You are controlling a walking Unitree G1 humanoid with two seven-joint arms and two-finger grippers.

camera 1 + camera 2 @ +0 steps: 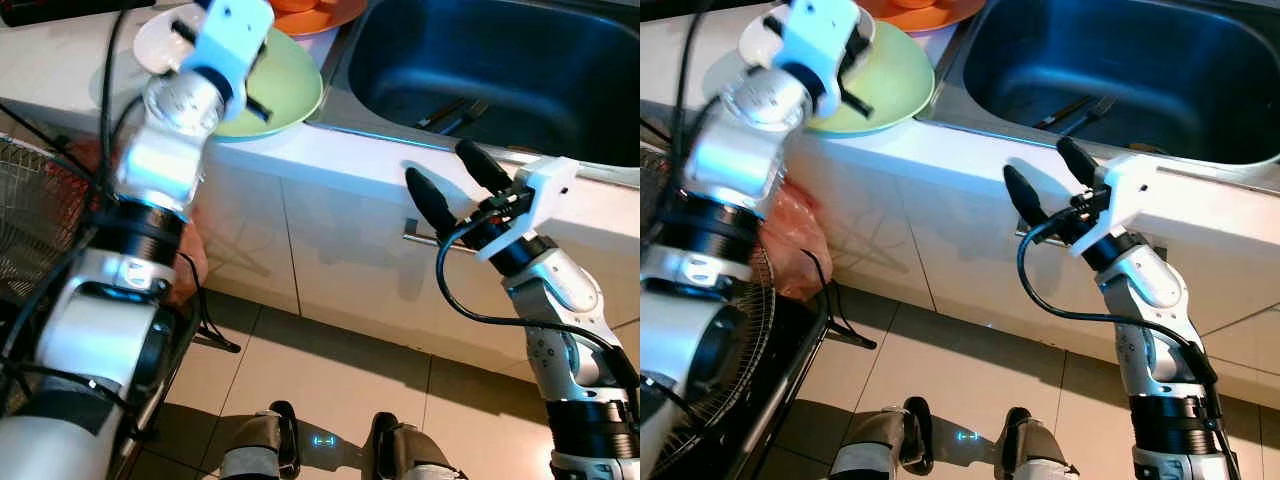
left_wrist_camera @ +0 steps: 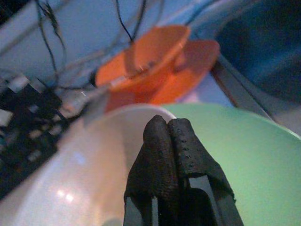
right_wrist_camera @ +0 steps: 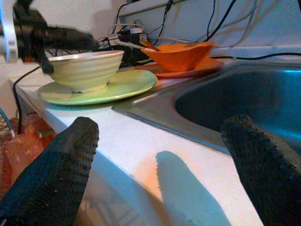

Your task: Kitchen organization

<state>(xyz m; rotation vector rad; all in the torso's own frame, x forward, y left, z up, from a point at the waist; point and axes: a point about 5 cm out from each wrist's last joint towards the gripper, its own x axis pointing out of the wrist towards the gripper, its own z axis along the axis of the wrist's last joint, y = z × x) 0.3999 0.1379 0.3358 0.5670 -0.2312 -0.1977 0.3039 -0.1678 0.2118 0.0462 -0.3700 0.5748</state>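
A pale bowl stands on a green plate on the white counter, left of the steel sink. Behind them an orange bowl rests on an orange plate. My left gripper is shut, its tips pressed together just over the pale bowl's rim; I cannot tell if it touches the rim. My right gripper is open at the counter's front edge, in front of the sink, with nothing between its fingers. Dark cutlery lies in the sink.
A wire fan guard and a reddish plastic bag stand low on my left. White cabinet fronts with a bar handle run under the counter. Cables and a power strip lie along the back wall.
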